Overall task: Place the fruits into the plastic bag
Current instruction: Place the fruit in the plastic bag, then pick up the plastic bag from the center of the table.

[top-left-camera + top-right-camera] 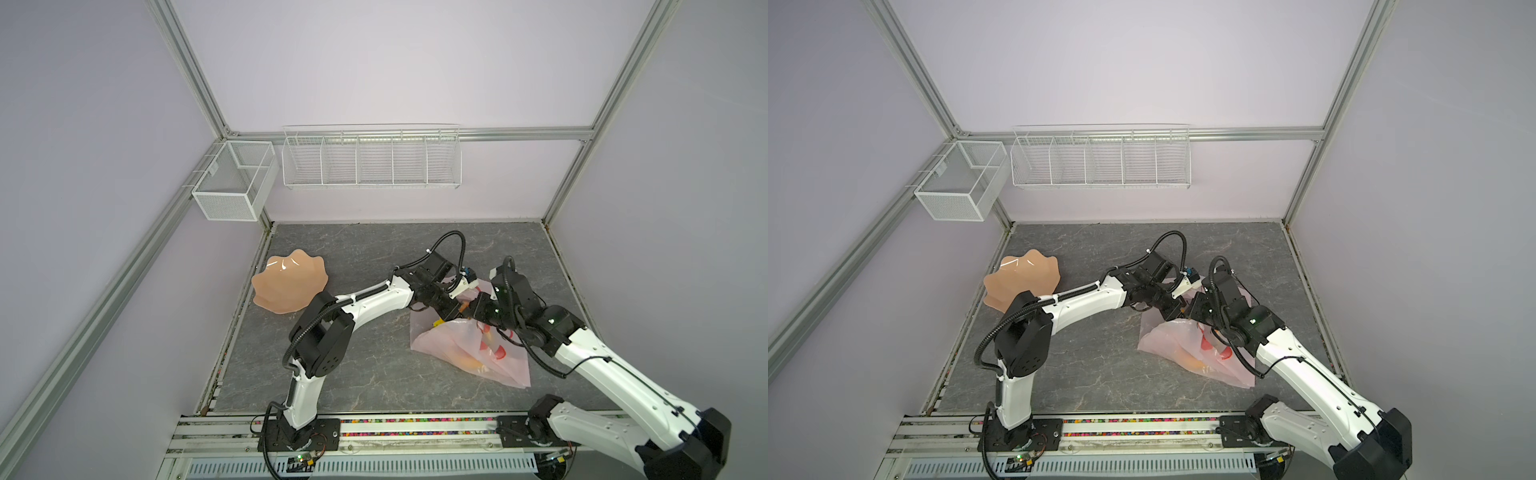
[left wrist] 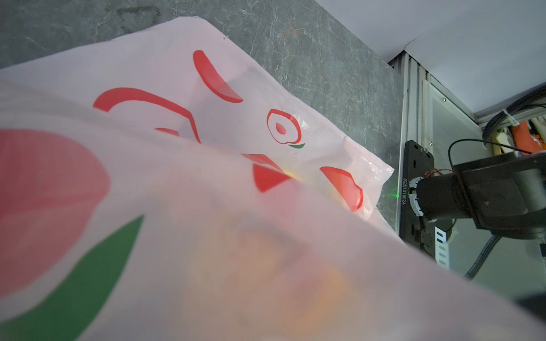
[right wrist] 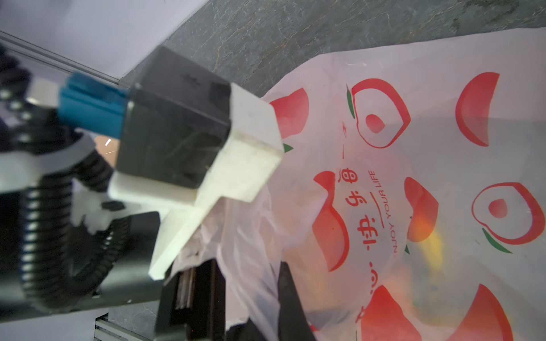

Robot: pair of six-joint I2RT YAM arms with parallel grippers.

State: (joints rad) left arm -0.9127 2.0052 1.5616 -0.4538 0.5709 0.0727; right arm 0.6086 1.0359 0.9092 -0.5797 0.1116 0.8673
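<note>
The plastic bag (image 1: pixel 453 349) (image 1: pixel 1167 340) lies crumpled on the right half of the grey table, pale pink with red fruit prints. Fruits show through its film as an orange-yellow shape (image 1: pixel 478 365) (image 1: pixel 1196 365) and a yellow glow (image 3: pixel 432 242). My left gripper (image 1: pixel 453 313) (image 1: pixel 1177 311) is at the bag's mouth. In the left wrist view the bag (image 2: pixel 177 73) drapes over its jaws and only blurred orange forms (image 2: pixel 266 265) show through. A small yellow piece (image 1: pixel 438 323) sits just below it. My right gripper (image 1: pixel 471 313) (image 3: pixel 274 295) is shut on the gathered rim of the bag (image 3: pixel 443 165).
A peach wavy-edged dish (image 1: pixel 289 284) stands at the table's left. Two white wire baskets (image 1: pixel 237 183) (image 1: pixel 370 158) hang on the back walls. The two wrists are close together over the bag's mouth, with the left wrist camera housing (image 3: pixel 177 133) filling much of the right wrist view.
</note>
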